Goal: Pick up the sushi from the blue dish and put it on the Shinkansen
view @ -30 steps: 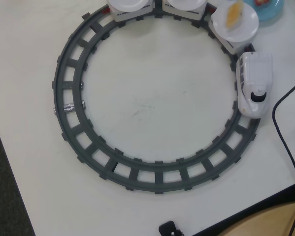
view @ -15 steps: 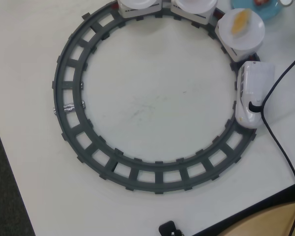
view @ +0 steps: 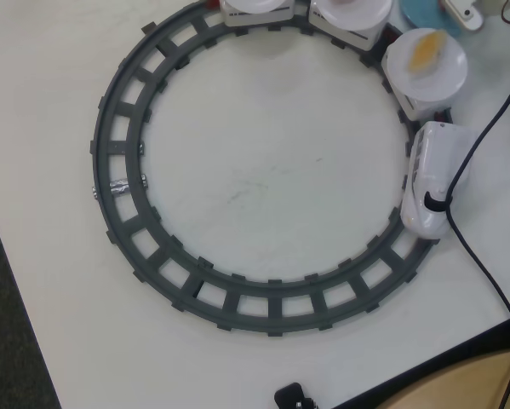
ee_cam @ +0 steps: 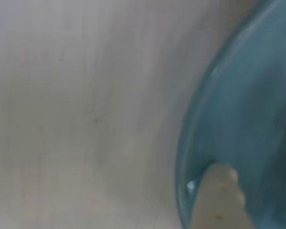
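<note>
The white Shinkansen (view: pixel 428 183) stands on the right side of the dark grey ring track (view: pixel 118 153), nose pointing down the overhead view. A sushi with an orange topping (view: pixel 426 51) lies on the white plate of the first wagon (view: pixel 446 77) behind it. The blue dish (view: pixel 421 12) is cut off by the top edge, and no sushi shows on its visible part. A white part of my gripper (view: pixel 463 10) hangs over the dish. In the blurred wrist view a single pale finger (ee_cam: pixel 219 198) sits just inside the blue dish's rim (ee_cam: pixel 195 124); the other finger is hidden.
Two more wagons with white plates (view: pixel 350 10) stand on the track along the top edge. A black cable (view: pixel 472 247) runs from the right edge across the train's nose and off toward the lower right. The table's edge runs along the left and the lower right.
The train has rolled further along the track, nose going down the overhead view, carrying the orange sushi along. The white gripper part has moved left over the dish, and the cable shifted with it.
</note>
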